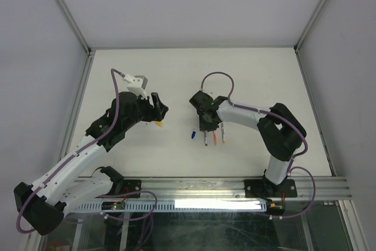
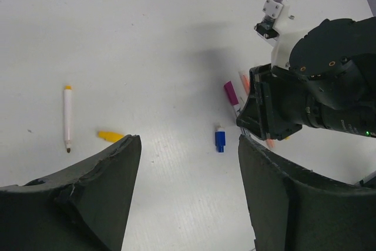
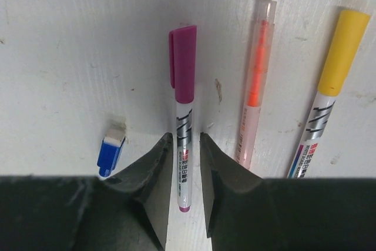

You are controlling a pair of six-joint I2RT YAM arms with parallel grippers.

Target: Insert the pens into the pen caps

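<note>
The right gripper (image 3: 187,142) holds its jaws slightly apart astride the purple-capped pen (image 3: 184,69) lying on the surface (image 3: 59,57), a blue cap (image 3: 111,150) just beside. The left gripper (image 2: 188,145) has its jaws wide apart near a yellow cap (image 2: 110,136).

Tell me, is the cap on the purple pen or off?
On. The purple cap sits over the end of the purple pen, hiding its tip.

Bright, even light washes the white worktop (image 1: 247,69); shadows are soft. A light strip (image 1: 217,204) glares at its near edge. Wrist views blur the close jaws, perhaps out of focus.
</note>
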